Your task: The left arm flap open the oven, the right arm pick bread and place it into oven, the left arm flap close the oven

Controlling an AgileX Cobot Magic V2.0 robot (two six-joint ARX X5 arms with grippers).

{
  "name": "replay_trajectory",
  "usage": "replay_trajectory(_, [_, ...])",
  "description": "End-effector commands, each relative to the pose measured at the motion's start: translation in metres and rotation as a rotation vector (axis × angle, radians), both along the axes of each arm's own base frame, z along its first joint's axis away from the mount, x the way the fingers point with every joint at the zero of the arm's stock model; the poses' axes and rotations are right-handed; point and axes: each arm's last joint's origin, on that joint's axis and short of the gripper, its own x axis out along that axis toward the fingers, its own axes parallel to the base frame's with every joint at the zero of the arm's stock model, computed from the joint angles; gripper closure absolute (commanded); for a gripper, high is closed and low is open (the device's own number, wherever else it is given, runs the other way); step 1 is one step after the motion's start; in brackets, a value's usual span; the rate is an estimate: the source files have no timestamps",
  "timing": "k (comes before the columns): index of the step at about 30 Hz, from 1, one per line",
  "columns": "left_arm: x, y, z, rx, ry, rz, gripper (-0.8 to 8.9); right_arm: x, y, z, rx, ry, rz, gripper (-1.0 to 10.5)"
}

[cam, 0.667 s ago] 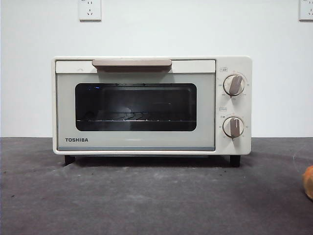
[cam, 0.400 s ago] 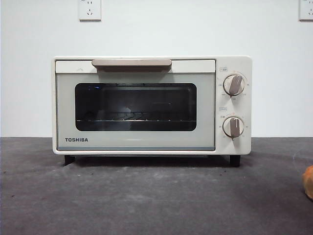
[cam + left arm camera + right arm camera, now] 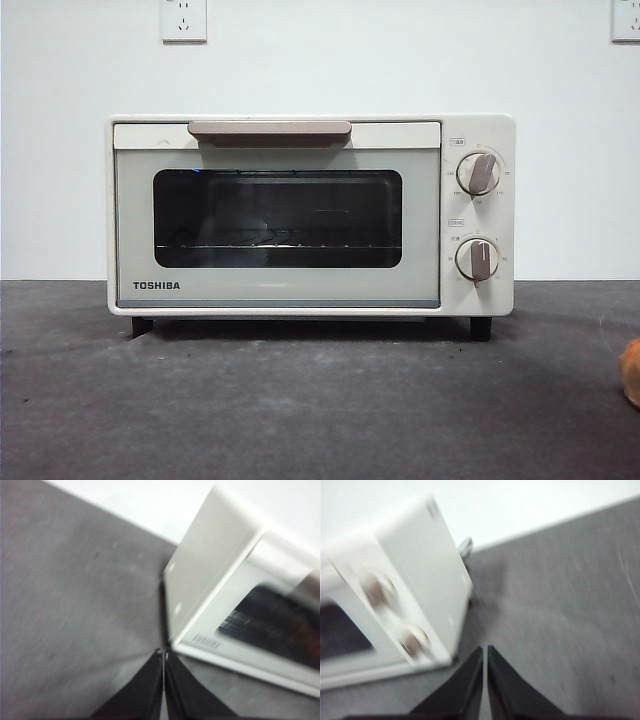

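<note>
Oven (image 3: pixel 310 215) door closed. Bread (image 3: pixel 631 372) at its 4 o'clock. Left gripper (image 3: pixel 164 655) and right gripper (image 3: pixel 485 652): jaws together, empty.

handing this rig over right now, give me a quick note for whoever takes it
Left hand: shut, holding nothing, above the dark grey table off the cream-white TOSHIBA toaster oven's plain side.
Right hand: shut, holding nothing, above the table off the oven's knob side.
Neither arm shows in the front view.
Oven: door closed, beige bar handle untouched at the top of the door.
Bread: the golden-orange bun lies on the table, cut by the front view's right edge.
Done: nothing yet.
Left: left arm flaps the door open, right arm picks the bun and places it inside, left arm closes the door.
</note>
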Motion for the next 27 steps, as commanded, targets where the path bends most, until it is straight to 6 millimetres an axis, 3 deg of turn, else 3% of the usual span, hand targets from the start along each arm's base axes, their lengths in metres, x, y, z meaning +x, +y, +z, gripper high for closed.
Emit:
replay_trajectory(1, [-0.002, -0.001, 0.024, -0.036, -0.046, -0.006, 8.03, -0.006, 0.0, 0.023, 0.057, -0.051, 0.001, 9.4])
replay_trajectory(8, [0.001, -0.002, 0.085, 0.016, -0.015, -0.033, 8.03, -0.019, 0.002, 0.077, 0.051, -0.054, 0.047, 9.4])
replay_trajectory(15, [0.01, -0.013, 0.143, 0.117, 0.014, -0.17, 8.03, -0.017, 0.006, 0.122, 0.015, 0.013, 0.193, 9.4])
replay_trajectory(27, [0.017, -0.034, 0.2, 0.172, 0.024, -0.482, 8.03, -0.018, 0.014, 0.175, -0.213, 0.092, 0.406, 9.4])
